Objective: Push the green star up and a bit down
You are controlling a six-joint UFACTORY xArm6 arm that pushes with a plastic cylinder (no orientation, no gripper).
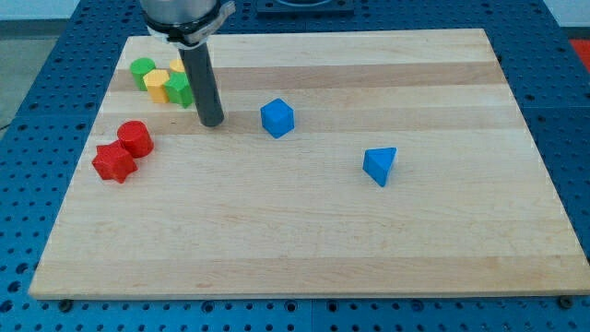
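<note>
Worktop [304, 231]: pale wooden board, visible grain in lengthwise strips, smooth matte finish, sitting on a blue perforated base [28, 231]. All blocks look like solid matte painted pieces.

Green star [182, 90]: at the view's upper left, partly hidden behind the rod, so the star outline is only partly readable. It sits in a tight cluster with a green rounded block [142, 69] at the cluster's left end and a yellow block [159, 84] between them; the yellow shape looks faceted, exact shape unclear. A second sliver of yellow [176, 65] shows above the star; cannot tell if it's a separate block.

Lower left: red cylinder [135, 138], upright, touching or just beside a red star-like block [113, 162] below-left of it.

Centre: blue cube [277, 118], tilted corner-on to the camera, standing alone. Right of centre: blue triangular block [380, 165], well apart from everything else.

Arm: comes in from the view's top, grey round housing [184, 17] cut off by the frame edge. The dark cylindrical rod [203, 83] hangs near-vertical. My tip [212, 123] rests on the wood just right of and slightly below the green star, beside it, contact cannot be confirmed. Blue cube is near, to the tip's right.

Tool: plain rod, no jaws, so nothing apart, together or clamped.
</note>
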